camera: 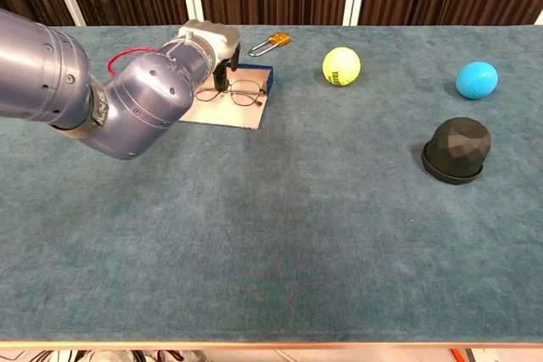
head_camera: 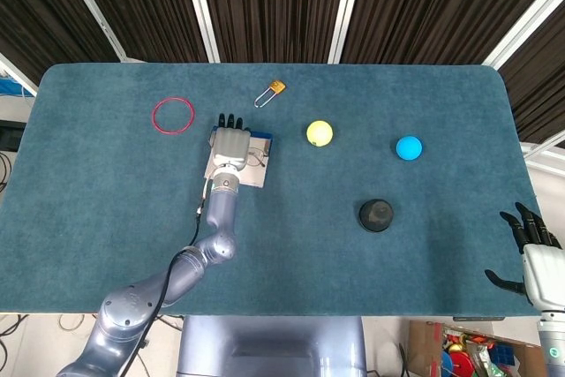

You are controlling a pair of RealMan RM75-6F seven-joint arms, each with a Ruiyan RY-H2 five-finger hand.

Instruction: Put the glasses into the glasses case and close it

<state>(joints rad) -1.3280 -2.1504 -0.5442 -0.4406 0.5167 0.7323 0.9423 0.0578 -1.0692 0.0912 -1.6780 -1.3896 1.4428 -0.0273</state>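
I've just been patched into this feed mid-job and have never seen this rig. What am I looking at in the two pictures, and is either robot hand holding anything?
Both pictures are taken by the robot's own cameras: one looks down from its head, the other looks forward from its chest over the same blue table.

The big blue-grey arm is the robot's left. Its robot hand hangs over the open glasses case, fingers pointing down beside the glasses, which lie on the case's pale inside. Whether it touches them I cannot tell; nothing looks lifted.

The right robot hand waits at the table's near right corner, fingers spread, holding nothing.

Also on the table: a red ring, a padlock, a yellow ball, a blue ball and a black dome.
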